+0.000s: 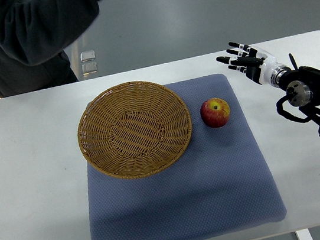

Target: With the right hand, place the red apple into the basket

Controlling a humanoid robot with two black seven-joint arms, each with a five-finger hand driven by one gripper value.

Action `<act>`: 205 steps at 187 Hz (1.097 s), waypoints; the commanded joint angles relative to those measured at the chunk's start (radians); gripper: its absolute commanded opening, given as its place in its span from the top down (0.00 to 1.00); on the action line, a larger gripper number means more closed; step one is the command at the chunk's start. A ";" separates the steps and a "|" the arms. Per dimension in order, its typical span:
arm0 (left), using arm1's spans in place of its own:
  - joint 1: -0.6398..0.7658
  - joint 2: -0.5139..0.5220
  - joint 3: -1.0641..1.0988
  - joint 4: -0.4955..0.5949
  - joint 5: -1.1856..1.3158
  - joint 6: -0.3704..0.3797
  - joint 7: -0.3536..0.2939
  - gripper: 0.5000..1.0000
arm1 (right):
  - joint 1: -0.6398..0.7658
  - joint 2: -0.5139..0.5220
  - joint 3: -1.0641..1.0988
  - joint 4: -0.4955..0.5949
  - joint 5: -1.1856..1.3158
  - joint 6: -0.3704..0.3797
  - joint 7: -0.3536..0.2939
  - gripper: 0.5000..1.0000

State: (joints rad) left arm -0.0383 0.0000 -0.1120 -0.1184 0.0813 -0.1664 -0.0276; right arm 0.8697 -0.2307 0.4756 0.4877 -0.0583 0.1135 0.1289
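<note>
Our right robot hand (242, 59) hangs with fingers spread and empty over the counter (33, 191) near its far right corner, the arm reaching in from the right edge. We have not yet touched the red apple (215, 112), which sits stem-up on the blue mat (185, 212), near the mat's right edge and just beside the basket (134, 129). The wicker basket lies on the mat's far left part and holds nothing that we can see. We judge the task barely begun: the reach, the grasp, the short carry and the release all remain. A person in a dark sleeve (22, 32) stands beyond the counter's far edge. Our left arm stays out of frame.
</note>
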 commanded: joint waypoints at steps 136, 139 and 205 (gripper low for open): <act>0.000 0.000 0.000 0.002 -0.003 -0.001 0.000 0.00 | 0.006 -0.052 -0.014 0.000 -0.003 0.058 0.000 0.15; 0.000 0.000 0.000 0.002 -0.003 -0.001 0.000 0.00 | 0.006 -0.053 -0.014 -0.001 -0.003 0.058 0.000 0.15; 0.000 0.000 -0.002 0.000 -0.002 0.001 0.000 0.00 | 0.008 -0.073 -0.009 -0.017 -0.003 0.054 0.000 0.14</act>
State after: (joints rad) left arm -0.0383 0.0000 -0.1128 -0.1179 0.0795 -0.1672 -0.0276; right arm 0.8755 -0.3000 0.4616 0.4805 -0.0614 0.1701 0.1289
